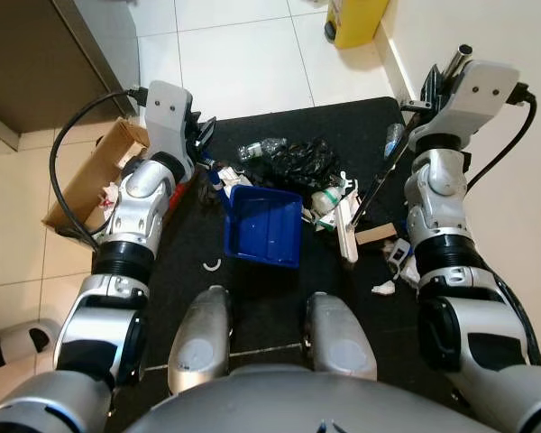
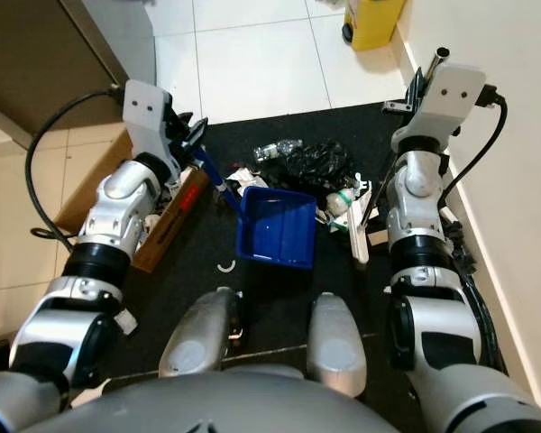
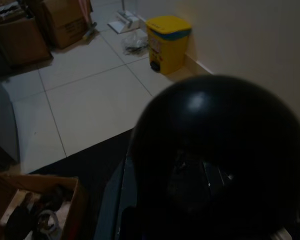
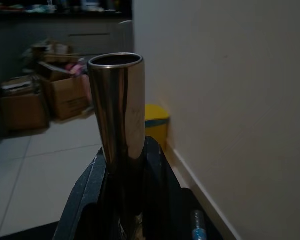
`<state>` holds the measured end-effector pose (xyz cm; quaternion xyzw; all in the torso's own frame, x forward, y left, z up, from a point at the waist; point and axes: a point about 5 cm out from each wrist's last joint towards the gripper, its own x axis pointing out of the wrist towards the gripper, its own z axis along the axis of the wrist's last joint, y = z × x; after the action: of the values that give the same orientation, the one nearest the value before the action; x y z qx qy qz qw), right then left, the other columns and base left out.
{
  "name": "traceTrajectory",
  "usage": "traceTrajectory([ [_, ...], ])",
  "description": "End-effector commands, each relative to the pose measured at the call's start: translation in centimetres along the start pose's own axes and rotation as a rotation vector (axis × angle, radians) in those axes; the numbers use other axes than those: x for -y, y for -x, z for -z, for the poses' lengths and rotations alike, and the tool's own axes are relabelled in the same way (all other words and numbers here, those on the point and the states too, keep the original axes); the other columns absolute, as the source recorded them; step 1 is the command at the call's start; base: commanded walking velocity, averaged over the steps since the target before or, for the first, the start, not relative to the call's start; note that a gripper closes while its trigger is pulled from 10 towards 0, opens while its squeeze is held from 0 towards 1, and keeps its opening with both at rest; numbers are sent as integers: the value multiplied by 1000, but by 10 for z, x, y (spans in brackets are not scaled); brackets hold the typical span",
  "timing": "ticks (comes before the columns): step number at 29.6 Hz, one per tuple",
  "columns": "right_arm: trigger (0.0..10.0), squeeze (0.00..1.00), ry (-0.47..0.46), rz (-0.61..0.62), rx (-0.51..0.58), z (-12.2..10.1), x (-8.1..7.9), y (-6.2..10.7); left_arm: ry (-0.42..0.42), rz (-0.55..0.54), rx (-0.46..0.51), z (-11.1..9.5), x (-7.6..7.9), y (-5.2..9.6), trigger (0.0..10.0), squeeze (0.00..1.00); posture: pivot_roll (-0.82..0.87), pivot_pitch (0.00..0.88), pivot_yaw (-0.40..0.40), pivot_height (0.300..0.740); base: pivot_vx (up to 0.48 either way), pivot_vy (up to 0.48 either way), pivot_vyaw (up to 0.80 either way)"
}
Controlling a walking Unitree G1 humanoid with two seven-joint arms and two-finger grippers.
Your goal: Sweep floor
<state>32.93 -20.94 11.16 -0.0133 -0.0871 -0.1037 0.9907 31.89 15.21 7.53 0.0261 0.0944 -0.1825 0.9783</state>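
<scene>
A blue dustpan (image 1: pixel 263 225) lies on the black mat (image 1: pixel 252 302) in front of my feet. Its long handle (image 2: pixel 212 176) rises to my left gripper (image 2: pixel 191 133), which is shut on it; the handle's black round end (image 3: pixel 215 150) looms in the left wrist view. My right gripper (image 1: pixel 430 90) is shut on the broom's shiny metal pole (image 4: pixel 120 110). The pole slants down to the white broom head (image 1: pixel 347 230), beside the dustpan. Beyond the pan lies a litter pile with a black plastic bag (image 1: pixel 298 161), a clear bottle (image 1: pixel 260 149) and paper scraps.
An open cardboard box (image 1: pixel 95 171) of rubbish sits under my left arm at the mat's edge. The yellow bin (image 1: pixel 356 18) stands against the wall on my right. A dark cabinet (image 1: pixel 27 63) is at the far left. White tiles (image 1: pixel 243 63) lie beyond the mat.
</scene>
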Motion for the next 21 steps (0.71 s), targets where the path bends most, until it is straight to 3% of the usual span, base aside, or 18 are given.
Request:
traceTrajectory([
  [1,10000,0,4,8,48,-9,4,-3,8,16,36,-7,4,-1,10000,0,59,0,42,740,259,-401,0],
  [10,10000,0,4,7,44,-8,4,-3,4,3,39,-7,1,0,10000,0,62,0,41,740,253,-369,0],
  [21,10000,0,2,1,37,-7,2,-3,11,-13,33,-7,-2,2,10000,0,65,0,39,740,0,0,0],
])
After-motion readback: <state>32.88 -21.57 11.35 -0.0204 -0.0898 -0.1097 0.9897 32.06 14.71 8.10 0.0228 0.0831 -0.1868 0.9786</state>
